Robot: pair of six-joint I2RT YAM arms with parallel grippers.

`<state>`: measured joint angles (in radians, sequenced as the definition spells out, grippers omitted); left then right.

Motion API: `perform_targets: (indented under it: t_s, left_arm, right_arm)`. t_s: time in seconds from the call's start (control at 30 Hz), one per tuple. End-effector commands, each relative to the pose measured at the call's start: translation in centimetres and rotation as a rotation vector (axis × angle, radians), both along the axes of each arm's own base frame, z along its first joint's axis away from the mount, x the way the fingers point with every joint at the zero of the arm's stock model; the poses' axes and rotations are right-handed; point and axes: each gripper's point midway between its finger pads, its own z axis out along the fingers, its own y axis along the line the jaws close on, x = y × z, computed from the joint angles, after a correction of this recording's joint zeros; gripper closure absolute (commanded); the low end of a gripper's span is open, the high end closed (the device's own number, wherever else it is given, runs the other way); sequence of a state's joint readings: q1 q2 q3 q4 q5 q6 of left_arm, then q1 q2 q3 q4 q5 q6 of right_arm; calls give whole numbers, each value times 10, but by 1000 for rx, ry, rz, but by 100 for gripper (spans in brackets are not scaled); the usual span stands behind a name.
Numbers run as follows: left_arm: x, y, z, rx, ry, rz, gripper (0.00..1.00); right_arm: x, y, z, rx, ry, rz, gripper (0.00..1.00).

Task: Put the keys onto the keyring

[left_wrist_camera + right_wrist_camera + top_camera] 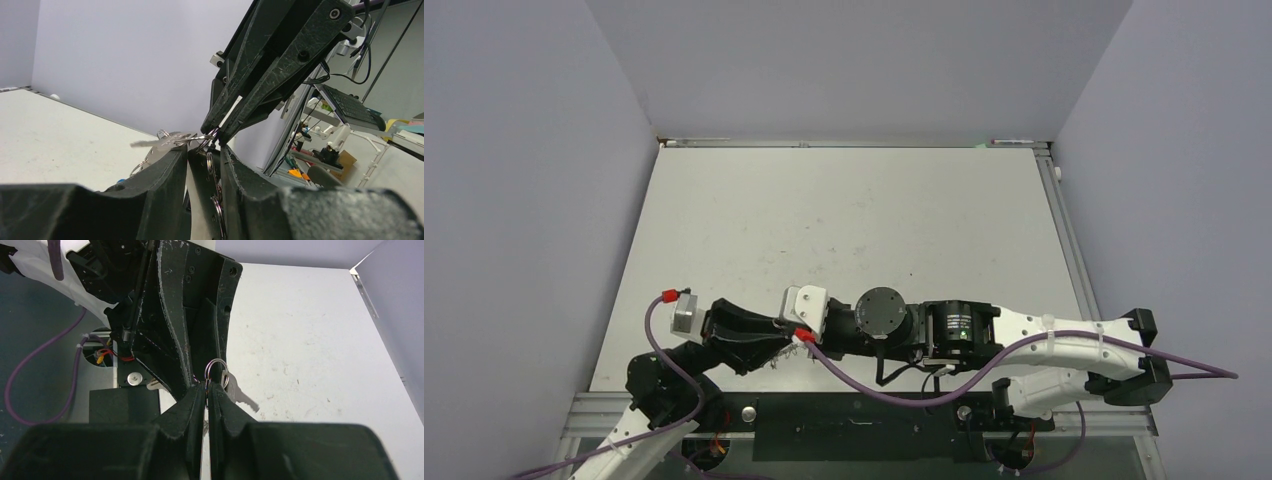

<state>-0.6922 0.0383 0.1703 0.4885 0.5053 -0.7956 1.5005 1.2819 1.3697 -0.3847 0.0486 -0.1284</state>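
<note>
On the left hand (205, 152) the fingers (170, 172) stand slightly parted, the keyring (216, 210) in their gap — gripped or not, I cannot tell. The right hand (206, 387) is clenched on a small loop (218, 371) carrying the silver key (241, 399) — threading seems underway, with other keys presumably left to do.

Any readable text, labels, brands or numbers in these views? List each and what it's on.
No text can be read in any view.
Right arm motor: faint pale marks beside a green light, too small to read.
Keyboard in the background: legends blurred.
Key: no stamp legible.
</note>
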Motion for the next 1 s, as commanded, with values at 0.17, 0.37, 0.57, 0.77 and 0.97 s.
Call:
perform_targets:
  t_s: [0.17, 0.37, 0.57, 0.77, 0.97]
  left_arm:
    - [-6, 17, 37, -65, -43, 60, 64]
    - [-8, 22, 38, -6, -41, 102, 47]
    - [-6, 29, 33, 106, -64, 174, 37]
    - [-4, 37, 33, 224, -221, 273, 32]
    - [-7, 31, 28, 309, -510, 301, 31]
  right_arm:
    - [5, -11, 25, 87, -65, -8, 95]
    - [10, -21, 34, 111, -86, -20, 95]
    - [9, -29, 40, 128, -98, -13, 95]
    - [8, -35, 41, 122, -108, -1, 95]
    - [5, -39, 39, 110, -106, 18, 95]
